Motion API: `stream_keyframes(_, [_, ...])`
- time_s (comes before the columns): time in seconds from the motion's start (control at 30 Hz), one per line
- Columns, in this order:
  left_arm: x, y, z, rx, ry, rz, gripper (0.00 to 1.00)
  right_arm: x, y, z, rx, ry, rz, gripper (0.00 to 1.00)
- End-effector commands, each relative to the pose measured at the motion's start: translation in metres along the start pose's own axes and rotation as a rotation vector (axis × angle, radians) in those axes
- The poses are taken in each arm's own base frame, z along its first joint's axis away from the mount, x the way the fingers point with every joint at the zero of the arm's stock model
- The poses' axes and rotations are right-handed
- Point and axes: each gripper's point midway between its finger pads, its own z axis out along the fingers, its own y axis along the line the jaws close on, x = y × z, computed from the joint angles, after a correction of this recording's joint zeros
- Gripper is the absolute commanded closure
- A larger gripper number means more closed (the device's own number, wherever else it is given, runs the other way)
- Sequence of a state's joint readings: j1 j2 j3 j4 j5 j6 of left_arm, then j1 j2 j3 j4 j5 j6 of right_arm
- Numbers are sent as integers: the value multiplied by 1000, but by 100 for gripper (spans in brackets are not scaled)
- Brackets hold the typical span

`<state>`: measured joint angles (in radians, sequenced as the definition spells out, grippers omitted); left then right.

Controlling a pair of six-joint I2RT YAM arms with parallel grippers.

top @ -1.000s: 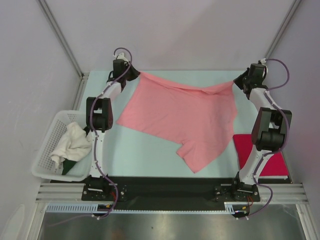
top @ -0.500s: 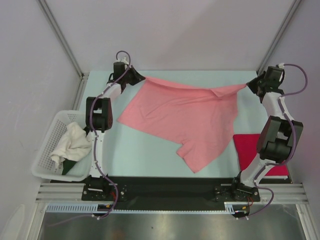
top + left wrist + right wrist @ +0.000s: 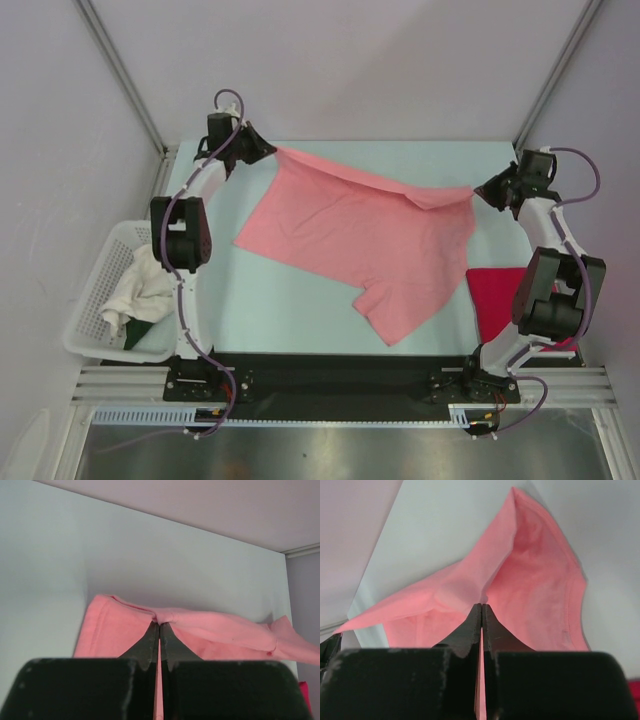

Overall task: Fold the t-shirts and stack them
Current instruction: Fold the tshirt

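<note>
Soft salmon-pink t-shirt, matte w/ stitched hems, spreads over pale tabletop, far edge lifted taut; magenta-red t-shirt lies flat at right. Far corners pinched by left end effector & right end effector, both clenched tight on cloth.

The light salmon-pink cloth t-shirt covered the middle of the pale table. Its far edge was lifted and stretched between the left gripper and the right gripper, both clamped on it, forming a barrier across the far side. Bare surface lay at the near left, between the shirt and the white plastic lattice basket at the left edge. The folded magenta-red t-shirt filled the near-right corner beside the right arm. Behind and to both sides, the grey walls closed the space in.
</note>
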<state>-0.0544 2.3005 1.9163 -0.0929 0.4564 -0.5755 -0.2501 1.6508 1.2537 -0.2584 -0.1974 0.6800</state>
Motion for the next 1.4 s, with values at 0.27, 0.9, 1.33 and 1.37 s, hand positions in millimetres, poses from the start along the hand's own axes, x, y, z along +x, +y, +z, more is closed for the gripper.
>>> stream_keyframes(0.27, [3,7,-24,-15,38,21,100,14,-7,-28,-5,46,6,100])
stream_keyframes(0.9, [52,37,-29,-109,218,2,99,40,-36,-38,57,69,46,100])
stream_keyframes(1.33, [60,63,-28,-212,270,-3,92,74,-70,-47,210,121,88,100])
stream_keyframes(1.37, [69,69,-31,-232,287,-10,89,78,-78,-48,250,130,95,98])
